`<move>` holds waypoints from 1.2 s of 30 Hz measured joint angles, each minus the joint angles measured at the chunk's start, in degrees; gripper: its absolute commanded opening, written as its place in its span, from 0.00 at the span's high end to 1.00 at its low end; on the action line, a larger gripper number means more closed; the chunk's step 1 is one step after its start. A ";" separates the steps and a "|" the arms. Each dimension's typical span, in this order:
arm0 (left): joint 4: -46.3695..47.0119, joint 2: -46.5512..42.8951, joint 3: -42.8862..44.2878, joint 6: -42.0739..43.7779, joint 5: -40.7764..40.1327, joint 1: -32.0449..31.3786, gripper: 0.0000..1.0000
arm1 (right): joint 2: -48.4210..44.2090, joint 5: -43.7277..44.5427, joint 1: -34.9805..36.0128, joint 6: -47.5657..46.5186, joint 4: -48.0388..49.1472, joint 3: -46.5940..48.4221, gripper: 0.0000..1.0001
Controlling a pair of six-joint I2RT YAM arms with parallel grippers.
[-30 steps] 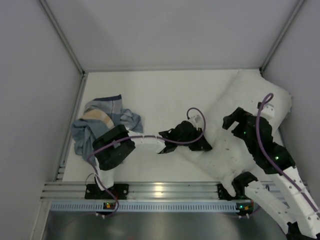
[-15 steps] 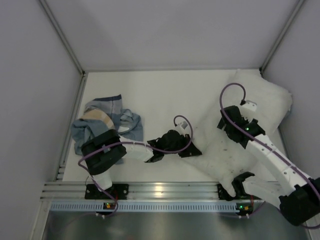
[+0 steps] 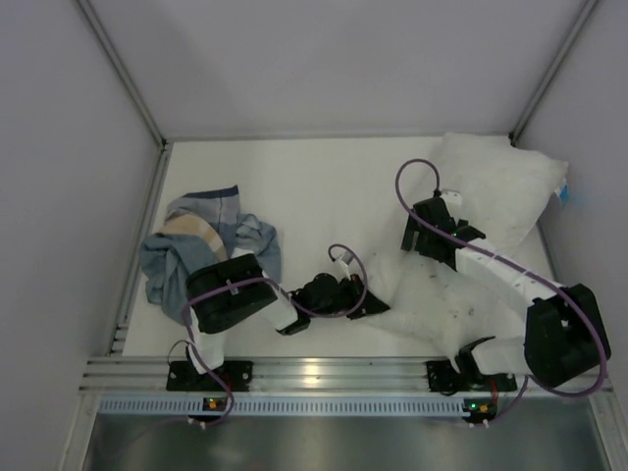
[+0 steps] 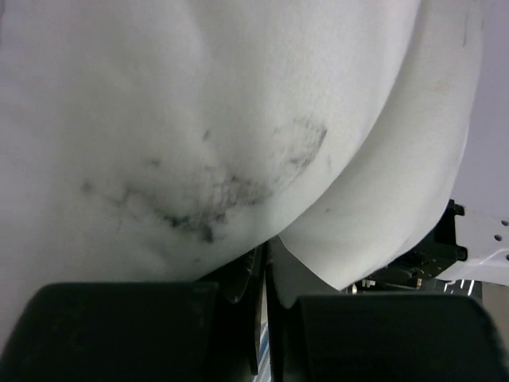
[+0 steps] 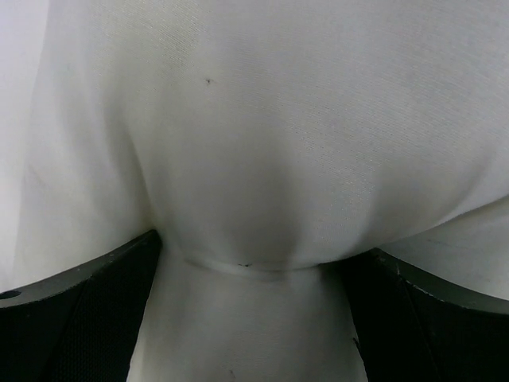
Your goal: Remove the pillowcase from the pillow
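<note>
Pillowcase (image 3: 201, 245): off the pillow; crumpled heap at bench (image 3: 314, 182) left side, striped face up, well apart from pillow.

Pillow (image 3: 500, 186): bare, white, at bench right; long axis diagonal, far-right corner to near-centre; small blue label (image 3: 563, 194) at far-right end; dark smudges (image 4: 207, 215) on near end.

Left pincer (image 3: 376, 306): at pillow's near-centre corner; wrist view shows fingers (image 4: 238, 278) pressed almost together under the bulging cloth; whether any fabric is nipped, cannot tell.

Right pincer (image 3: 414, 235): on pillow's mid-left flank; wrist view shows the cloth bulging, not pinched, between its two wide-open fingers (image 5: 87, 310).

Obstructions: right arm lies across pillow's near half; purple cables loop over both arms.

Surrounds: white bench top; grey walls on three sides; aluminium rail (image 3: 314, 371) along near edge, carrying both bases.
</note>
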 measured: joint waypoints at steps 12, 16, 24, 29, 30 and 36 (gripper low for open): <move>-4.85 -2.73 -6.51 -1.66 -3.87 -7.85 0.95 | 16.35 -13.51 5.07 -4.83 11.26 16.50 0.12; -7.06 -2.97 -5.29 -1.38 -3.87 -8.24 0.95 | 14.91 -13.31 7.04 -4.28 13.77 15.26 0.11; -11.80 -5.35 -4.70 -0.11 -3.87 -8.57 0.93 | 0.76 -8.81 7.10 -1.42 15.54 2.05 0.11; -21.46 -11.67 -4.81 1.70 -5.97 -10.14 0.91 | -9.64 -8.74 7.10 -0.20 14.91 -5.29 0.09; -23.23 -13.22 -4.83 2.08 -6.88 -10.99 0.90 | -10.88 -8.79 7.10 -0.35 14.34 -5.44 0.08; -36.68 -22.73 -0.68 4.52 -16.22 -18.84 0.82 | -10.14 -10.32 7.04 -5.16 7.34 1.49 0.07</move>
